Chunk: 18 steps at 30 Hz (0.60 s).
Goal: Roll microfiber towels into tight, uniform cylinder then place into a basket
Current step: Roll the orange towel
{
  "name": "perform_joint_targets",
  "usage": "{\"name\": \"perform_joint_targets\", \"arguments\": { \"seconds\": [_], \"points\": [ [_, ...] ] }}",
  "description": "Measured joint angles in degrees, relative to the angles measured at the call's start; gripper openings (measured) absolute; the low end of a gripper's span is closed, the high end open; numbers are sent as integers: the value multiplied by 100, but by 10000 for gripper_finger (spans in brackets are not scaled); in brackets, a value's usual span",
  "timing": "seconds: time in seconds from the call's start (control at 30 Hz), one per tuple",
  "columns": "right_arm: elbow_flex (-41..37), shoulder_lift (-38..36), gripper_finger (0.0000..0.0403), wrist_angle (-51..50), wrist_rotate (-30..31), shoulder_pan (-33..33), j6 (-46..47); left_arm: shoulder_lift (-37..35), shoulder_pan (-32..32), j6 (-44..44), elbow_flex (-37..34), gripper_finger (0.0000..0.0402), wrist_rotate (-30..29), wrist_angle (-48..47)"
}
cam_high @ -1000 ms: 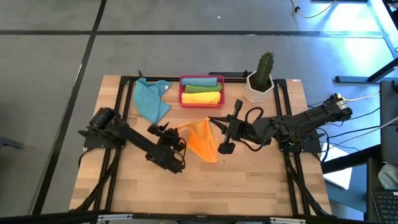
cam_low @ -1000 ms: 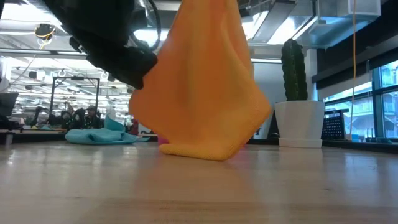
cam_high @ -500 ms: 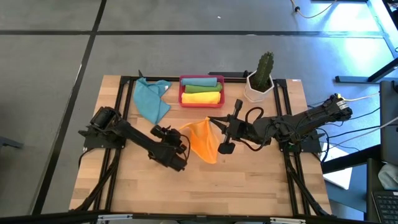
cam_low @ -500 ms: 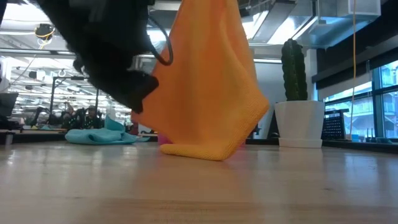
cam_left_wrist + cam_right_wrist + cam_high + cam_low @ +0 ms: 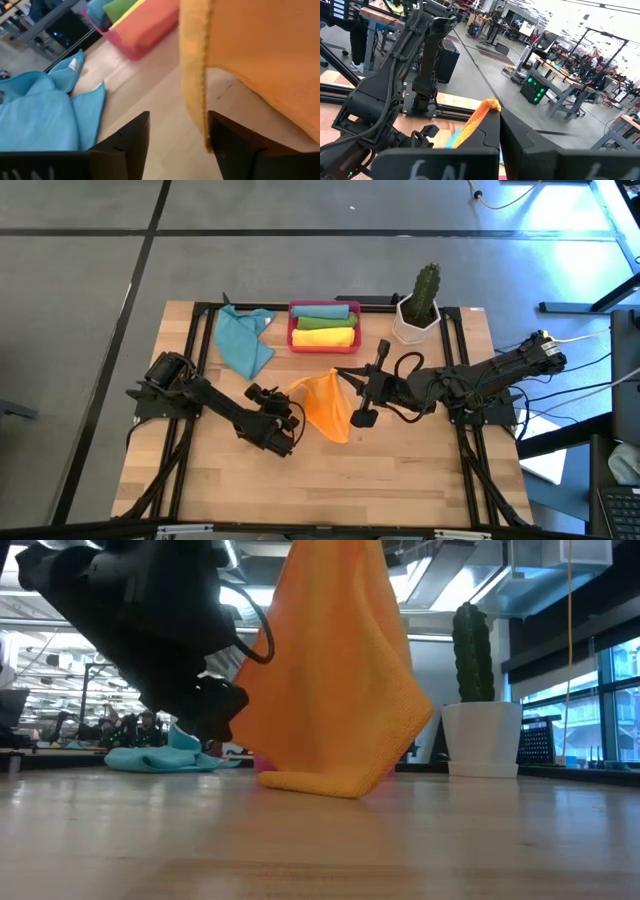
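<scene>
Since a second ago the left gripper (image 5: 291, 417) has moved down beside the hanging orange towel (image 5: 326, 404), and its fingers (image 5: 131, 139) now stand open with the towel's edge between them, not yet pinched. By contrast the right gripper (image 5: 343, 377) has not shifted; its fingers (image 5: 487, 131) are closed on the orange towel's top corner, holding it up so that its lower fold rests on the tabletop (image 5: 400, 470).

No brand or readable writing shows; a small white tag sits on the teal towel (image 5: 42, 107), its text too small to make out.

Pale wooden planks make up the tabletop, framed with black rails, standing on a grey floor. Beyond it, the low view shows a large workshop with benches, frames and ceiling lights.

At the far edge sits the red basket (image 5: 293, 331), holding three rolled towels: teal, green and yellow. Left of it the teal towel lies crumpled and loose. Right of the basket stands a white pot (image 5: 413, 326) with a cactus (image 5: 427, 288).
</scene>
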Motion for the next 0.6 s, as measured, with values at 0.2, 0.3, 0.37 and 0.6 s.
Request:
{"name": "perform_joint_targets", "arguments": {
  "seconds": [0.2, 0.3, 0.37, 0.6],
  "points": [
    [0, 0, 3, -6, -2, 0, -1, 0, 20, 864, -141, 138, 30, 824],
    [0, 0, 3, -27, -2, -2, -2, -44, 39, 1264, -276, 104, 57, 1086],
    [0, 0, 3, -78, -2, 0, -2, -210, 1, 1292, -430, 74, 49, 1151],
    [0, 0, 3, -109, -4, 0, -2, -1224, -327, 1471, -1365, 4, -199, 2182]
  ]
}}
